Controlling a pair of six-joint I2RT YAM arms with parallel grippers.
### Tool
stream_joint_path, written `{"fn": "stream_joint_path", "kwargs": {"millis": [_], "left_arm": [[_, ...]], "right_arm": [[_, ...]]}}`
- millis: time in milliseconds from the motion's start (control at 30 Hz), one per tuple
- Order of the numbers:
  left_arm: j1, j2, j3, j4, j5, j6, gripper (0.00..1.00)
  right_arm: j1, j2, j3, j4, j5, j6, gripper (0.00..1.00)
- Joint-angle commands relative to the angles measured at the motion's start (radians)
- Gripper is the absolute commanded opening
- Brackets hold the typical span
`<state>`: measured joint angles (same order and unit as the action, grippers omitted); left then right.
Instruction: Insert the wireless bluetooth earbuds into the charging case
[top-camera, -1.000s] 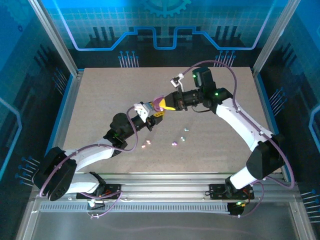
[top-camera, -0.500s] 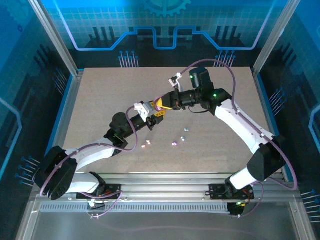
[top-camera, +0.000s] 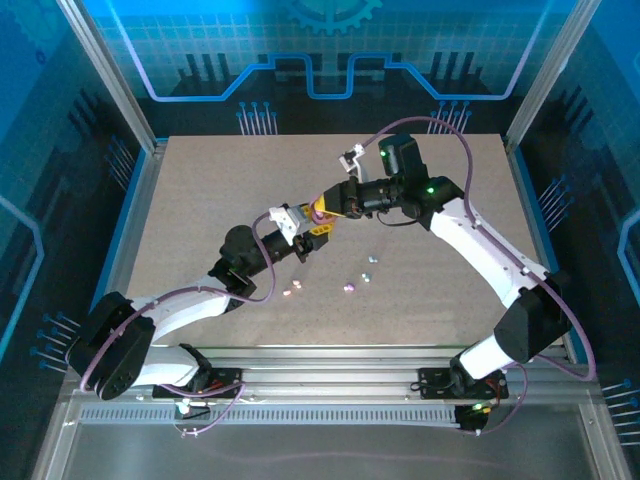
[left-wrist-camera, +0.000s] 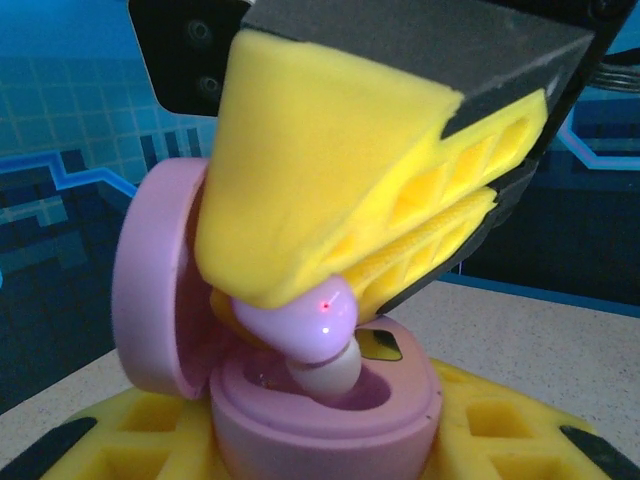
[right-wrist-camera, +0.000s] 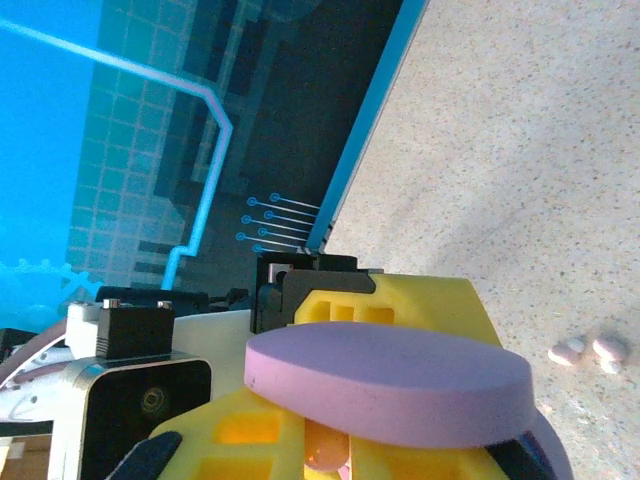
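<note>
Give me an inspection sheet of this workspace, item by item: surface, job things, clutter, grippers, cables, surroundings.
Surface: speckled beige table.
Job's things: case open, lid tipped back; one earbud with its ear tip reaching into the case's hollow; several loose earbuds lying on the table.
Clutter: nothing seen.
Grippers: left gripper shut on the case; right gripper shut on the earbud.
Cables: purple cables loop along both arms.
Surroundings: metal frame, blue patterned walls.
</note>
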<state>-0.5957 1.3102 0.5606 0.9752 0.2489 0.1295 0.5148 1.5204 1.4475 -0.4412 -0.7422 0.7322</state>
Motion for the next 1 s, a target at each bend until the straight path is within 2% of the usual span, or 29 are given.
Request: {"fn": "stream_joint_path", "kwargs": {"millis": [0, 433, 700, 967], "left_arm": [[-0.006, 0.006, 0.035, 0.077, -0.004, -0.024, 0.32], [-0.006, 0.012, 0.036, 0.089, -0.019, -0.027, 0.32], [-0.006, 0.012, 0.038, 0.094, -0.024, -0.022, 0.32], [-0.006, 0.011, 0.041, 0.094, -0.028, -0.019, 0.32]], "right_arm": [[0.019, 0.012, 0.047, -0.109, 0.023, -0.072, 0.16], [0.047, 0.036, 0.073, -0.139, 0.019, -0.078, 0.17], [0.048, 0.048, 0.085, -0.188, 0.068, -0.088, 0.18], [0.048, 0.052, 0.104, -0.231, 0.092, -0.099, 0.23]]}}
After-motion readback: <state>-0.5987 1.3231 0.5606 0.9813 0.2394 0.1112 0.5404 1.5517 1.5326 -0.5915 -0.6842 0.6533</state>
